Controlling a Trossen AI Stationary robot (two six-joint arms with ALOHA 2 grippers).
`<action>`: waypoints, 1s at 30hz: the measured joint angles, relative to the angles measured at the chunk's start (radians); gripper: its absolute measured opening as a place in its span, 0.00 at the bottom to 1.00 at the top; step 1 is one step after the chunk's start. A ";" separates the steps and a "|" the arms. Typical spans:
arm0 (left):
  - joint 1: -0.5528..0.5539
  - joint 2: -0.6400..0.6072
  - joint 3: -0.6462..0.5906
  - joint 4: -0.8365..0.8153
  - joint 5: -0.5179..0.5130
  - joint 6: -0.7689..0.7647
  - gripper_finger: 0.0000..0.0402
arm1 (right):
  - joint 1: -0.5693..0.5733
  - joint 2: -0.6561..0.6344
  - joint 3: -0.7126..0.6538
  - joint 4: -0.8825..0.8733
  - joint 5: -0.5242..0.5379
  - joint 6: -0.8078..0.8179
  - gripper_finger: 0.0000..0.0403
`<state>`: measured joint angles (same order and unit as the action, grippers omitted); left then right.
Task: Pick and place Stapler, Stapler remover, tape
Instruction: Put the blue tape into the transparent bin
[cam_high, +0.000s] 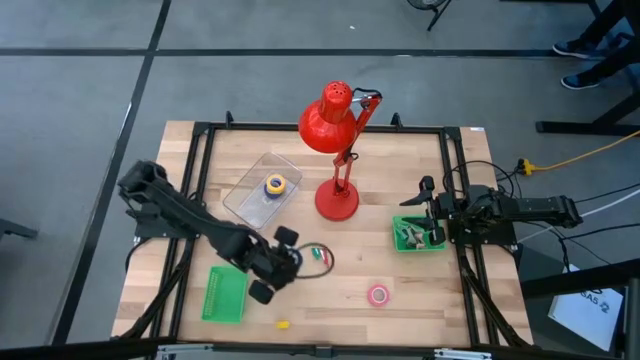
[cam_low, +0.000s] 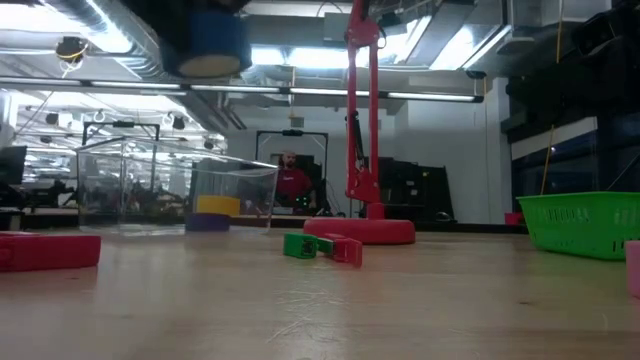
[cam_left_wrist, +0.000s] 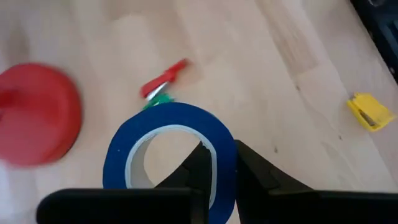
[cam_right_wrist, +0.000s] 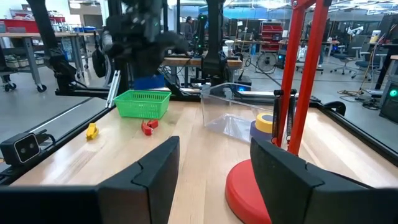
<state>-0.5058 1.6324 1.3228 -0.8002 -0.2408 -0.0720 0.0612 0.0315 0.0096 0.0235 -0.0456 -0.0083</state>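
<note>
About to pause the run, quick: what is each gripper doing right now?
Left gripper: closed on the blue tape roll, lifted above the table.
Right gripper: open, empty, beside the red lamp.

There are 4 tape rolls: 2 blue (cam_left_wrist: 171, 146), 1 pink (cam_high: 378, 294), 1 yellow. There are 2 green baskets (cam_high: 224, 295) (cam_high: 419, 234), 1 clear bin (cam_high: 262, 189), 1 red lamp (cam_high: 338, 160), 1 small yellow piece (cam_high: 283, 324), and 1 red-and-green staple remover (cam_high: 320, 254).
</note>
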 joint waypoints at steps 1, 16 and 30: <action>0.005 -0.016 0.000 -0.023 -0.008 -0.026 0.09 | 0.000 0.000 0.000 0.000 0.000 0.000 0.49; 0.203 -0.221 0.000 -0.412 -0.081 -0.638 0.09 | 0.000 0.000 0.000 0.000 0.000 0.000 0.49; 0.384 -0.268 0.000 -0.501 -0.079 -0.852 0.11 | 0.000 0.000 0.000 0.000 0.000 0.000 0.49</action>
<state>-0.1218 1.3640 1.3226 -1.3013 -0.3195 -0.9235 0.0608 0.0315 0.0094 0.0238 -0.0452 -0.0086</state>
